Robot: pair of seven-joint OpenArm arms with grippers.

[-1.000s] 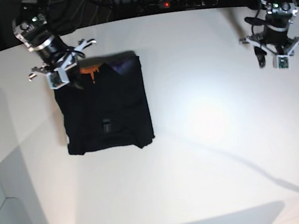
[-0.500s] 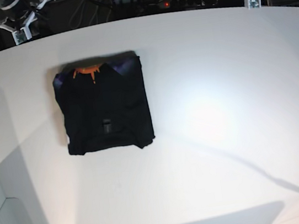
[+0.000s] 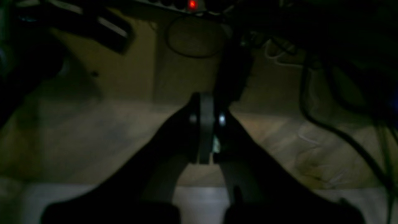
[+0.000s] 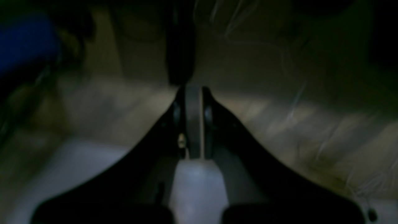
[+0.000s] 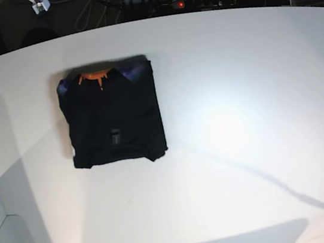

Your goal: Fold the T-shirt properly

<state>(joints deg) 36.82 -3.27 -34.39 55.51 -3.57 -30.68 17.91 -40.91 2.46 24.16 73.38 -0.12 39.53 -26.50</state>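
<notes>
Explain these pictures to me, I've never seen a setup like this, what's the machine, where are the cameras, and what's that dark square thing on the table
This is a robot with two arms. One camera looks down at the white table from above; the other two sit on the arms' wrists and look along each gripper.

The dark square is a plain black cloth T-shirt, folded into a neat rectangle, with orange print and purple trim showing at the neck. It lies flat on the table and nothing touches it.

In the overhead view, both arms sit at the far edge, barely in the picture. The two dim wrist pictures show the left gripper and the right gripper with their jaws pressed together, holding nothing, with cables and a lit red light behind.
</notes>
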